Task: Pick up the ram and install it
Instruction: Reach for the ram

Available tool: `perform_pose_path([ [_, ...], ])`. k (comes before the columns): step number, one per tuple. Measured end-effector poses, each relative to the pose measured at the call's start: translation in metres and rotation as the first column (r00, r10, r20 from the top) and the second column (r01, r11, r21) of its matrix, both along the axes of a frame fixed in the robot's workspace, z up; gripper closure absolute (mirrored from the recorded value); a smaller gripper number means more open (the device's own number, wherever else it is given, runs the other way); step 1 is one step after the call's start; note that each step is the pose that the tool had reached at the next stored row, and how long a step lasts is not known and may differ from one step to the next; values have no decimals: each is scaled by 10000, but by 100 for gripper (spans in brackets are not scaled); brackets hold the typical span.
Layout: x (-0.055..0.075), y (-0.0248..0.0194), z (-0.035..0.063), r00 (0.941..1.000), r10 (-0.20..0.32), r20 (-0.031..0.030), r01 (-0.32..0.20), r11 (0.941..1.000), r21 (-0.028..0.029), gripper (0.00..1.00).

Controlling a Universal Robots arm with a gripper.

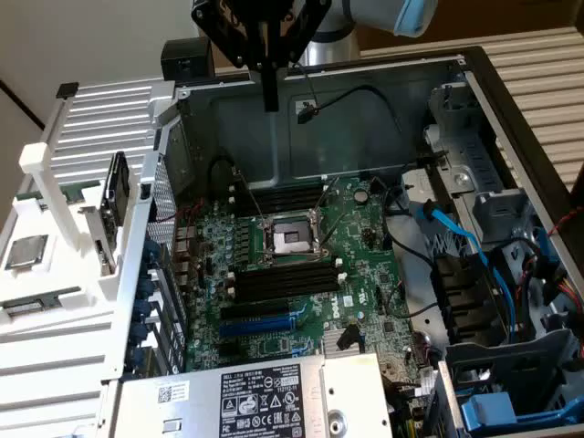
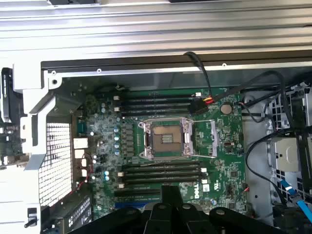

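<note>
Ram point(image 1: 57, 193): you find it off the board, as what looks like a thin green strip lying flat in a groove of the white rack point(image 1: 64, 347) at the exterior view's left, partly hidden behind one of the rack's upright bars. I judge that it is parked there so it can be reached from above, well apart from the crowded case.

Gripper point(image 1: 271, 91): it hangs above the rear wall of the open computer case point(image 1: 383, 68), pointing down, its fingers pressed together with nothing between them. It is well apart from the ram. The height probably keeps it clear of the cables and the case rim.

Motherboard point(image 1: 365, 228): it lies flat in the case, facing up, so the parts drop in from above. The long black memory slots point(image 1: 285, 278) sit in banks on either side of the processor socket point(image 1: 287, 239), and none shows a green stick seated in it. The blue expansion slot point(image 1: 260, 321) runs just beside the nearer bank.

Writing: you can read "DELL" in white on the board point(image 2: 196, 191) in the wrist view. The power supply point(image 1: 182, 401) carries a black label point(image 1: 269, 399) with white print and certification marks, plus a small square code sticker; that text is too small to read
</note>
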State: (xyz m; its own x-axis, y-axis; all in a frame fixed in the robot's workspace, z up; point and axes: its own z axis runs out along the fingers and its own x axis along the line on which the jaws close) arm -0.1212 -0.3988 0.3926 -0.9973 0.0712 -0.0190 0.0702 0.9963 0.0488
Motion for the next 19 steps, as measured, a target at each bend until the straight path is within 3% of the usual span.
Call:
perform_pose_path([
  [14,-5,0,0,10000,0,0,0,10000,-1,90],
  [19,-177,0,0,10000,0,23,0,10000,0,90],
])
